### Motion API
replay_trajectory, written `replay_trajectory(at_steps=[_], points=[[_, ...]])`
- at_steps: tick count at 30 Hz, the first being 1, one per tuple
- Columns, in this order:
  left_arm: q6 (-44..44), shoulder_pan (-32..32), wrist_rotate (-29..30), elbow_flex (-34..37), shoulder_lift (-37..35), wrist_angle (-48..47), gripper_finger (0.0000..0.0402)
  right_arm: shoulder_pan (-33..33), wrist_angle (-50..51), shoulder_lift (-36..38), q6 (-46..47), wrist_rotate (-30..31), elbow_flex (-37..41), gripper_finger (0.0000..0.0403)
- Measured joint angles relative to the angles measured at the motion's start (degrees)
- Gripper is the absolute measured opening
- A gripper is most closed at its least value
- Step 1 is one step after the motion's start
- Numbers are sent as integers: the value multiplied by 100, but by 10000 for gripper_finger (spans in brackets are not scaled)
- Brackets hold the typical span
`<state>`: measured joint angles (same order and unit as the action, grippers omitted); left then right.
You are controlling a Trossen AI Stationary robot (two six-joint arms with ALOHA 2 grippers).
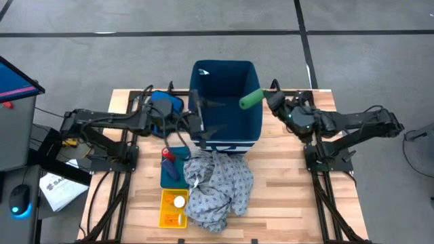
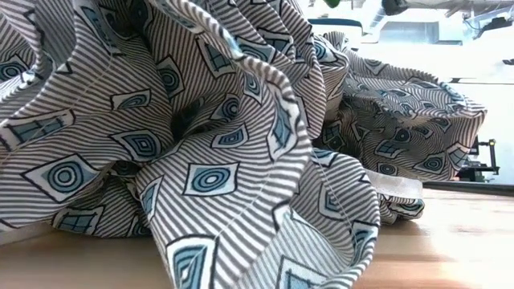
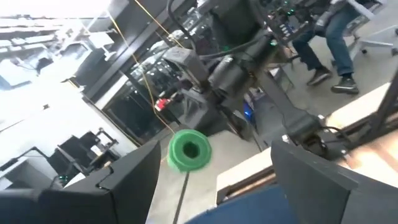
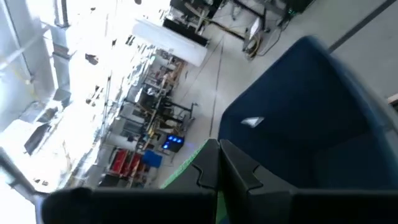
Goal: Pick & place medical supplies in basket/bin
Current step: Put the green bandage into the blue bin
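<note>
The navy-blue bin (image 1: 227,112) stands upright at the middle of the table. My right gripper (image 1: 270,102) is at the bin's right rim, shut on a green cylinder (image 1: 251,99) that juts over the bin's opening. The left wrist view shows that cylinder (image 3: 189,149) end-on. My left gripper (image 1: 196,122) is open at the bin's left wall; whether it touches the wall, I cannot tell. The grey patterned gown (image 1: 217,183) lies crumpled on the table in front of the bin and fills the low view (image 2: 209,144). A red cylinder (image 1: 165,156) and a dark-blue one (image 1: 171,169) lie on the blue pouch. My right gripper pinches the green cylinder by its right end (image 4: 186,169) between its two fingers, which come level from the table's right side, roughly along the cylinder. The cylinder is lifted clear, and its free end (image 1: 244,102) points left over the bin's opening.
The flat blue pouch (image 1: 169,177) lies left of the gown. A yellow tray (image 1: 169,215) at the near edge holds a white-capped bottle (image 1: 179,201). A blue object (image 1: 165,103) sits left of the bin. Bare wood lies right of the gown.
</note>
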<state>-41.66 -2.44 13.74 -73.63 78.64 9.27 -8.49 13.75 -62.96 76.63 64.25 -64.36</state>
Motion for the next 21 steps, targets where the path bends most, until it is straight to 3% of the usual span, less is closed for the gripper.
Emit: replay_trajectory(at_steps=[12, 21], points=[[-15, 72, 146, 0, 561, 575, 294, 54, -51, -585, 138, -713, -417, 0], [-12, 258, 170, 0, 594, 826, 288, 8, -67, -738, 137, -806, -555, 0]])
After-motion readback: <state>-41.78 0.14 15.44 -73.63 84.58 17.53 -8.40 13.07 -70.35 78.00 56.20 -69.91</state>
